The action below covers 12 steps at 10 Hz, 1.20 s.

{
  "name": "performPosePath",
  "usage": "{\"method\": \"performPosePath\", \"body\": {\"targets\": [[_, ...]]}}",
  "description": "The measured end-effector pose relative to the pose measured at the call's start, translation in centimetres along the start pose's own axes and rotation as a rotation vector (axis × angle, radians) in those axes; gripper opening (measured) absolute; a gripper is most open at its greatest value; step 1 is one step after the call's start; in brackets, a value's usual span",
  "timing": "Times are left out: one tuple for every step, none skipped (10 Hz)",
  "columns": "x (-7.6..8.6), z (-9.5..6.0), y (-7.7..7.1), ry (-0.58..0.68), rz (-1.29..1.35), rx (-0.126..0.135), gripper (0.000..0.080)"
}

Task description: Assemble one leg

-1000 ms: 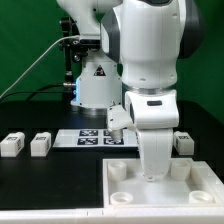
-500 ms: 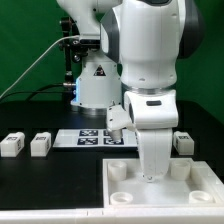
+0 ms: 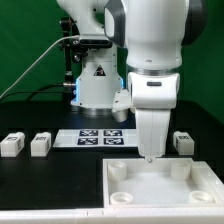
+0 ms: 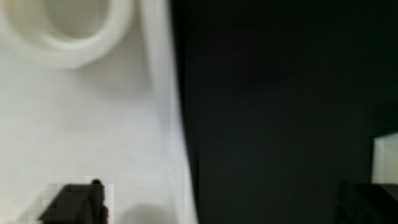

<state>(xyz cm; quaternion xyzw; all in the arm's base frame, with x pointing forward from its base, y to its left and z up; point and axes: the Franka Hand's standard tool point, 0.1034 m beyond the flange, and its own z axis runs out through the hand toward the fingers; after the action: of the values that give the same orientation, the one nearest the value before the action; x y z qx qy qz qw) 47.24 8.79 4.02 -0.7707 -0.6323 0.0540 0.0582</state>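
Note:
Four legs lie on the black table as small white blocks: two at the exterior view's left point(image 3: 12, 144) point(image 3: 40, 144) and two at its right point(image 3: 183, 142), one of them hidden behind the gripper. My gripper point(image 3: 150, 154) hangs point-down just above the far edge of the large white panel point(image 3: 160, 186), holding nothing. In the wrist view the jaws stand wide apart, the gripper point(image 4: 217, 205) straddling the panel's edge point(image 4: 125, 120). One dark finger point(image 4: 71, 204) sits over the panel. A round corner socket point(image 4: 68, 30) shows beyond it. A white block corner point(image 4: 386, 160), likely the hidden leg, peeks in at the frame's edge.
The marker board point(image 3: 95, 138) lies flat behind the panel, between the legs. The arm's white base point(image 3: 95, 85) and a dark stand point(image 3: 72, 70) rise at the back before a green backdrop. The panel has round sockets at its corners point(image 3: 118, 172).
The hand has lifted up off the white panel and shifted slightly toward the exterior view's right. Its jaws opened wider. The legs and panel have not moved.

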Motion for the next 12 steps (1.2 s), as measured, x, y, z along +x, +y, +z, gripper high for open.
{"method": "performPosePath", "body": {"targets": [[1.2,0.1,-0.8,0.004,0.128,0.007,0.0649],[2.6,0.1,-1.5,0.006,0.290,0.012,0.0649],[3.8,0.2,-2.1,0.007,0.406,0.017,0.0649],[5.2,0.3,-2.9,0.006,0.587,0.021,0.0649],[6.0,0.2,-3.3,0.001,0.727,0.025,0.0649],[6.6,0.2,-3.6,0.001,0.824,0.026,0.0649],[6.5,0.3,-3.6,0.005,0.915,0.037,0.0649],[6.6,0.3,-3.6,0.006,0.998,0.040,0.0649],[6.7,0.3,-3.7,0.006,1.090,0.045,0.0649],[7.0,0.4,-3.9,0.006,1.197,0.057,0.0649],[7.3,0.7,-4.9,-0.031,1.247,0.082,0.0649],[7.7,0.5,-5.7,-0.086,1.244,0.104,0.0649]]}}
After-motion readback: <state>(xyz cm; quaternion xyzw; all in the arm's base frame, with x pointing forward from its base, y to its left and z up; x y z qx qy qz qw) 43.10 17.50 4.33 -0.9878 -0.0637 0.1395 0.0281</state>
